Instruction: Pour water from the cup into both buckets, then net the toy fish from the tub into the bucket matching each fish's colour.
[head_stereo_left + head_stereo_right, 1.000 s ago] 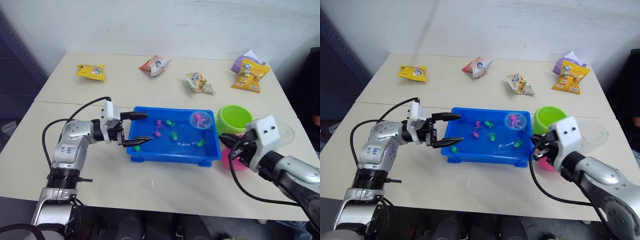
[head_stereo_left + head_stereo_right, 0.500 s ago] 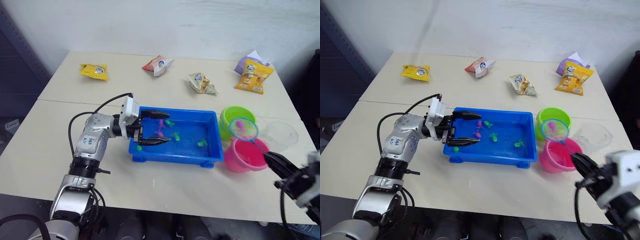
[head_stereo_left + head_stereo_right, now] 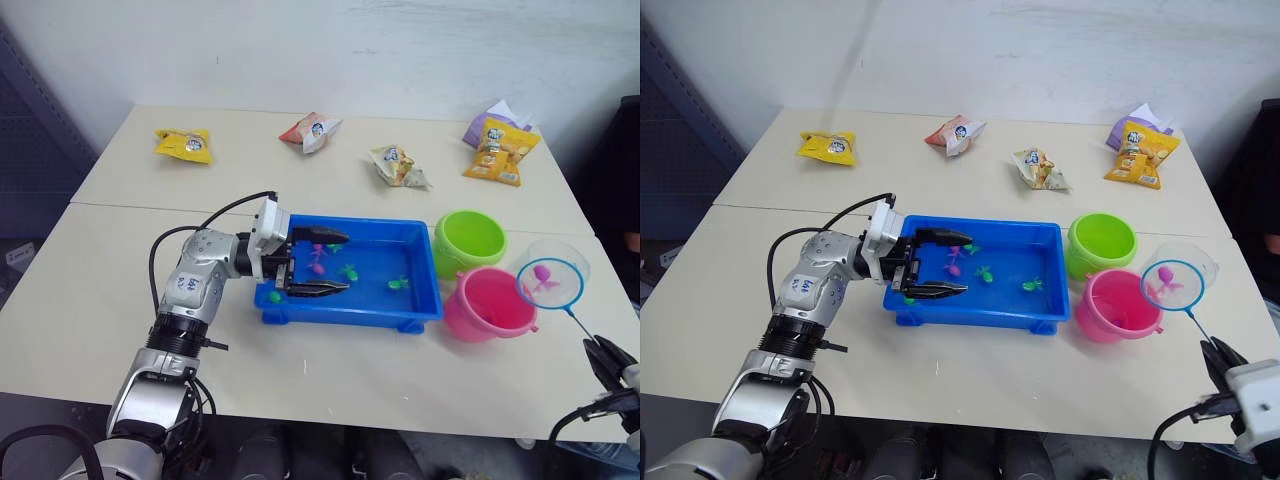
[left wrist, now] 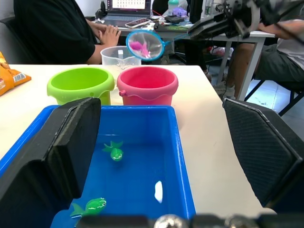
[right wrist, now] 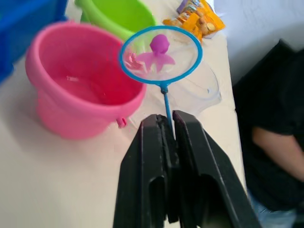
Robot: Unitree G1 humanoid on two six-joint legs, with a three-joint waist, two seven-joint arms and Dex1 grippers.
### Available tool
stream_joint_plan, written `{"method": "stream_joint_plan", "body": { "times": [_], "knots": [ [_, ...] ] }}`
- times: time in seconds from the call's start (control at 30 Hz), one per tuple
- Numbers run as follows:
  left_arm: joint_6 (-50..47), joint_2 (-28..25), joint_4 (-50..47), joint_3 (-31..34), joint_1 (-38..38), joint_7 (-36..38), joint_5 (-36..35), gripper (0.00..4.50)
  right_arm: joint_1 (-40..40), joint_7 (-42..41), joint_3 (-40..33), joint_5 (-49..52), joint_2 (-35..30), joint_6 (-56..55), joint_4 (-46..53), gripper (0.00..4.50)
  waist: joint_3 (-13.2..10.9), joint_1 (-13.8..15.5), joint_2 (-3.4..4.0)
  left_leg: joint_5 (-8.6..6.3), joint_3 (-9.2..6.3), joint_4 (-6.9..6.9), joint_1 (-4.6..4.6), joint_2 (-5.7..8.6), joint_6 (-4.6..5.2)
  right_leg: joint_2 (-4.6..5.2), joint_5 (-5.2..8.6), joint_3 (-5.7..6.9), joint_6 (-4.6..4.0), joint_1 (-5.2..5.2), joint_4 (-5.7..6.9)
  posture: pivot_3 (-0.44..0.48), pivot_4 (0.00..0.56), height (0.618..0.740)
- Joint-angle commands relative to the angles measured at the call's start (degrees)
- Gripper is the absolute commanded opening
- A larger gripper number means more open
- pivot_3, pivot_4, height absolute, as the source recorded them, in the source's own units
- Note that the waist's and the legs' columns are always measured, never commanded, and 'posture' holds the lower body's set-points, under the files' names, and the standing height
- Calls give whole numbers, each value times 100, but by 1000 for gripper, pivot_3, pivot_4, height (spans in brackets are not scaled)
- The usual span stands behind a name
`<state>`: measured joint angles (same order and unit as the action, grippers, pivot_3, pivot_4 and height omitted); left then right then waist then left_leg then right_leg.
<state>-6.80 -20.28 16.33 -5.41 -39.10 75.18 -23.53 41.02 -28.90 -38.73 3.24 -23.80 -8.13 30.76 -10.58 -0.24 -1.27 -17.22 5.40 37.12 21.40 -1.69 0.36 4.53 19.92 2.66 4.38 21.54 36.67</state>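
Observation:
The blue tub (image 3: 352, 222) holds water and several small fish, pink (image 3: 318, 266) and green (image 3: 398, 283). My left gripper (image 3: 325, 263) is open, its fingers (image 4: 71, 142) straddling the tub's left end well above the water. To the tub's right stand the green bucket (image 3: 470, 240) and the pink bucket (image 3: 488, 305). My right gripper (image 5: 166, 128) is shut on the net's thin handle. The net's blue hoop (image 3: 550, 282) hangs right of the pink bucket, in front of the clear cup (image 3: 572, 258), with a pink fish (image 5: 159, 51) in it.
Several snack bags lie along the table's far side: yellow (image 3: 183, 143), red and white (image 3: 310, 130), pale (image 3: 398, 165), orange (image 3: 500, 150). A person (image 4: 57, 28) sits at a desk beyond the table's right end.
The net rose out of the tub with the pink fish and swung right, past both buckets, to hang by the cup. My left gripper reached further over the tub.

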Motion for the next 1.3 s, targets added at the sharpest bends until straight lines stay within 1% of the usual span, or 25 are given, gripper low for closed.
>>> {"method": "stream_joint_plan", "body": {
  "times": [0.03, 0.13, 0.17, 0.23, 0.37, 0.43, 0.57, 0.67, 0.8, 0.83, 0.9, 0.97, 1.03, 1.07, 1.13, 1.2, 1.3],
  "knots": [
    [50, -36, -252, 24, 70, -7, -23, 4421, -27, 559, -24, -1336, -186, -1452, -588, 0, 0, 2, 0, 1, 1, 0, -1, 0, -1, 0, 0, 0, 0, 0, 1, 0, 150, 738],
    [8, -97, -354, 48, 138, -36, -36, 4421, -154, 1420, -229, -2555, -325, -2231, -960, 0, 0, -3, 0, 4, 1, 0, -5, -1, -10, 0, 2, -1, -4, 0, 7, 0, 150, 738],
    [-6, -119, -384, 62, 163, -50, -43, 4421, -207, 1824, -349, -3038, -351, -2406, -1012, 0, 0, -2, 0, 5, 3, 0, -6, 0, -12, 0, 2, -3, -4, 0, 10, 0, 150, 738],
    [-21, -142, -419, 72, 190, -69, -51, 4421, -265, 2306, -448, -3528, -391, -2641, -1112, 0, 0, 4, 0, 7, 2, 0, -8, -1, -19, 0, 4, -2, -8, 1, 14, 0, 150, 738],
    [-32, -141, -463, 79, 232, -134, -60, 4421, -190, 3219, -477, -4990, -663, -3006, -1081, 0, 0, 1, 1, 7, 2, 0, -13, -2, -27, -2, 8, -2, -13, 0, 21, 0, 150, 738],
    [-28, -129, -469, 79, 241, -158, -60, 4421, -136, 3580, -446, -5441, -776, -3066, -1118, 0, 0, 2, 1, 8, 4, 0, -14, -2, -29, -3, 9, -3, -13, 0, 23, 0, 150, 738],
    [36, -127, -452, 79, 255, -186, -34, 4421, -90, 4011, -388, -5868, -844, -2886, -1263, 0, 0, 4, 1, 10, 3, 0, -15, -3, -33, -4, 10, -2, -14, 0, 23, 0, 150, 738],
    [134, -156, -410, 76, 267, -192, 16, 4421, -49, 4367, -365, -6173, -908, -2891, -1190, 0, 0, -2, 1, 11, 5, 0, -15, -2, -33, -4, 10, -3, -14, 0, 23, 0, 150, 738],
    [173, -165, -389, 92, 286, -221, 16, 4421, -48, 4339, -261, -5954, -939, -2786, -1276, 0, 0, -5, 1, 12, 5, 0, -18, -4, -36, -8, 11, -4, -15, 0, 26, 0, 150, 738],
    [168, -184, -385, 108, 305, -230, 10, 4421, -48, 4142, -126, -5531, -1001, -2897, -1297, 0, 0, -6, 1, 12, 5, 0, -18, -4, -36, -8, 11, -4, -15, 0, 26, 0, 150, 738],
    [116, -256, -388, 181, 352, -258, -26, 4421, -44, 3476, 271, -4024, -1037, -2915, -1209, 0, 0, -26, 0, 12, 7, 0, -19, -4, -35, -8, 11, -6, -15, -1, 27, 0, 150, 738],
    [61, -334, -375, 254, 379, -273, -74, 4421, -42, 2840, 585, -2760, -1090, -2692, -1011, 0, 0, -39, 0, 13, 4, 0, -20, -9, -34, -11, 11, -4, -15, -3, 29, 0, 150, 738],
    [-30, -482, -358, 356, 432, -256, -132, 4421, 73, 1903, 1171, -526, -1120, -1859, -446, 0, 0, -53, 1, 14, 2, 1, -21, -8, -31, -9, 11, -4, -15, -4, 35, 0, 150, 738],
    [-66, -579, -353, 449, 485, -273, -156, 4421, 60, 1660, 1250, 402, -1128, -1479, -93, 0, 0, -61, 1, 14, 0, 1, -22, -10, -29, -9, 11, -5, -15, -4, 36, 0, 150, 738],
    [-124, -720, -353, 611, 576, -324, -203, 4421, -33, 1391, 1217, 1442, -1196, -883, 408, 0, 0, -99, 1, 13, -4, 1, -22, -13, -24, -6, 10, -3, -16, -6, 39, 0, 150, 738],
    [-218, -862, -372, 831, 696, -408, -300, 4421, -250, 1057, 1340, 2334, -1522, -105, 877, 0, 0, -144, 0, 11, -6, 6, -21, -12, -17, 0, 10, -2, -15, -8, 41, 0, 150, 738],
    [-273, -1097, -446, 1053, 968, -434, -335, 4421, -924, 783, 1704, 3390, -2069, 1069, 1267, 0, 0, -160, -1, 9, -7, 10, -23, -12, -12, 4, 10, -2, -15, -9, 44, 0, 150, 738]
  ]
}}
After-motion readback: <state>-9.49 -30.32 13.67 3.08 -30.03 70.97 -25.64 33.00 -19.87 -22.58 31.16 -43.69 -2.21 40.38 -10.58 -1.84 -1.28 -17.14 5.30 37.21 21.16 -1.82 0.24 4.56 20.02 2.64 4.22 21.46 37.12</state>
